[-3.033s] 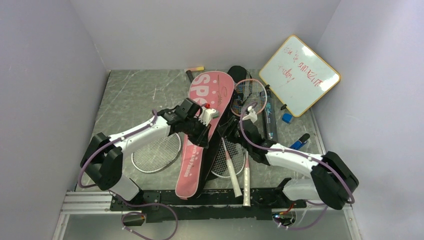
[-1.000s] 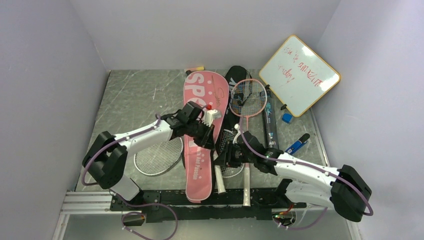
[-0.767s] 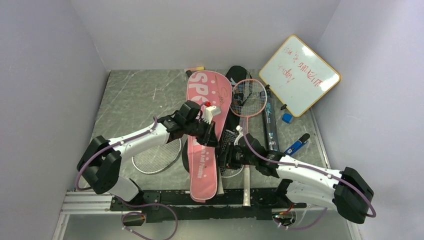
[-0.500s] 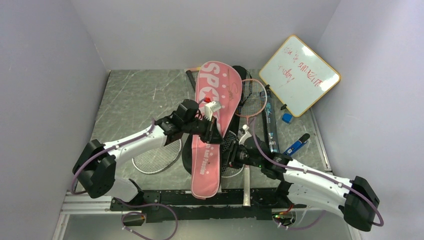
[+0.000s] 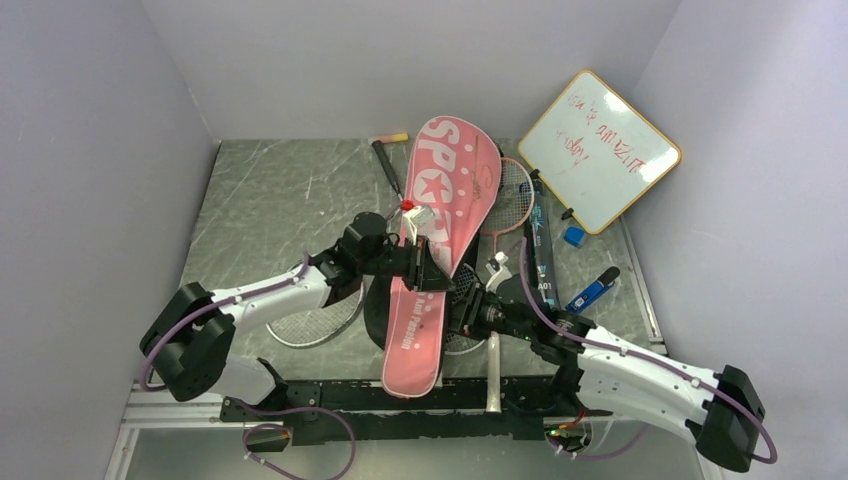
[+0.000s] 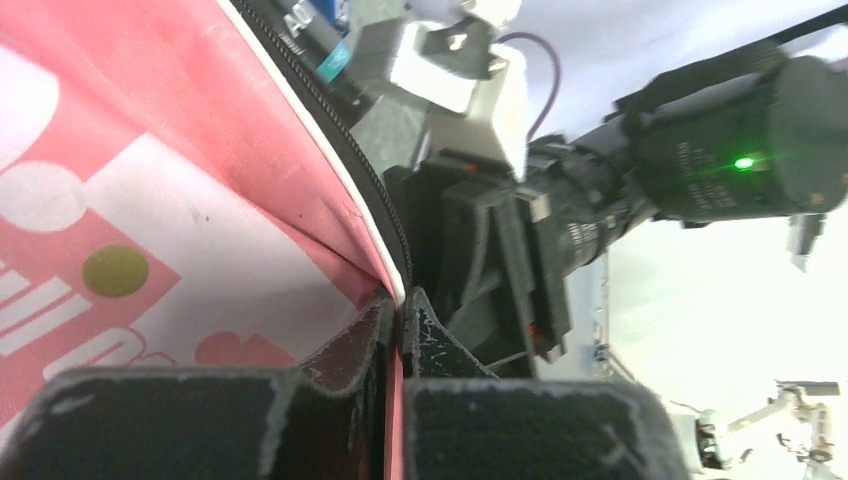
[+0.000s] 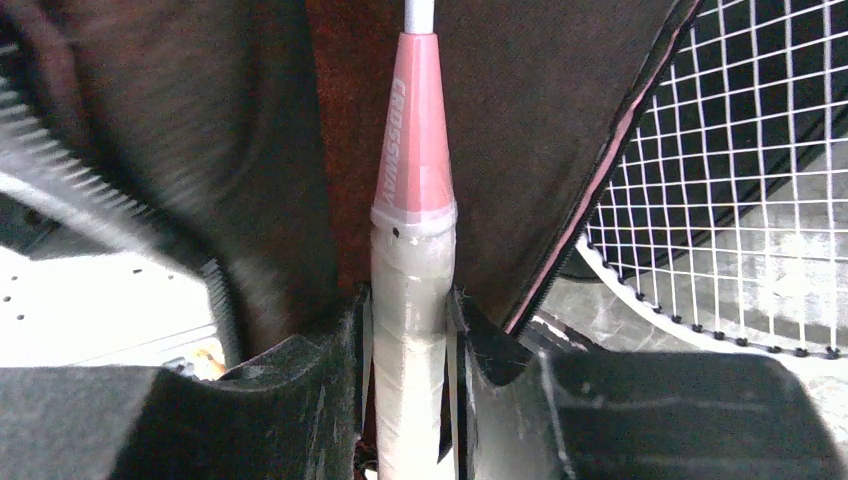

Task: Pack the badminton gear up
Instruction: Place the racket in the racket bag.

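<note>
The pink fabric "SPORT" racket cover (image 5: 440, 200) is lifted off the table at centre, wide end toward the back wall, narrow end near the arm bases. The left gripper (image 6: 398, 318) pinches its zipper edge about mid-length, likely to hold the mouth up so a racket can go in. Left fingers (image 6: 372, 340) are pressed together with only the thin pink fabric between them.

The right gripper (image 7: 410, 305) sits just right of that edge, clamped on a white-wrapped racket handle with pink cone (image 7: 412, 230). Right fingers (image 7: 325, 375) are part-way apart, both pads touching the grip tape. The shaft runs into the dark opening under the cover flap, so this looks like mid-insertion. Cannot tell which racket head it belongs to.

- A black racket cover (image 5: 372, 312) lies under the pink one.
- A white-framed racket (image 5: 315, 312) lies flat to the left, under the left arm.
- A pink-framed racket head (image 5: 517, 195) peeks out right of the cover's wide end, with a dark tube (image 5: 541, 250) just beside it.
- A wood-framed whiteboard (image 5: 600, 150) stands far right; it is not gear.

Nothing looks fully packed yet.
</note>
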You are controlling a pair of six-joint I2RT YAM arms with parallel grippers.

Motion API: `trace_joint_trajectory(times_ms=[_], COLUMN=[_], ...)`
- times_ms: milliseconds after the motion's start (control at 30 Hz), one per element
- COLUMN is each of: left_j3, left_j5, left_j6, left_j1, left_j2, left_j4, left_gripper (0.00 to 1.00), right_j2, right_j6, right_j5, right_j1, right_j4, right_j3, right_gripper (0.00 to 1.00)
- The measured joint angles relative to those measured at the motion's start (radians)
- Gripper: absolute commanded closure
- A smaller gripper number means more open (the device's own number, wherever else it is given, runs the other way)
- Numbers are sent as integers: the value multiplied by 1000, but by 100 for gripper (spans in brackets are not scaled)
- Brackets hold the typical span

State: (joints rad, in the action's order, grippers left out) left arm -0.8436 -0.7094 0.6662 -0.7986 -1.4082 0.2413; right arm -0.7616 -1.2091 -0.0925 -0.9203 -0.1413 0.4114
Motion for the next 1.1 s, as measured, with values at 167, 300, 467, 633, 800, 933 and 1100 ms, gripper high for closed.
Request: trace_joint_trajectory(times_ms=[167,300,467,633,800,933,1100], left_j3=[103,142,177,197,200,201,192], left_j5=[-27,-41,-76,-79,-80,-80,-64], left_j6=[234,388,537,574,575,549,417], left_j1=[-1,-17,-56,-62,-59,-33,13], left_j2=[-1,-14,-41,-58,-57,-28,85], left_j4=[324,528,755,814,813,732,485], left_gripper=[95,95,95,95,95,95,95], right_j2=[-55,-56,-25,-6,-44,-114,-257], right_j6=[-19,-31,-34,-32,-5,13,43], right_j5=[-17,-9,30,88,103,124,126], right_j1=[-2,-2,-3,-3,-3,-3,0], right_j4=[67,147,265,290,292,296,303], right_j3=[-1,-14,-64,-71,-60,-26,50], right_gripper=[100,100,100,100,100,100,100])
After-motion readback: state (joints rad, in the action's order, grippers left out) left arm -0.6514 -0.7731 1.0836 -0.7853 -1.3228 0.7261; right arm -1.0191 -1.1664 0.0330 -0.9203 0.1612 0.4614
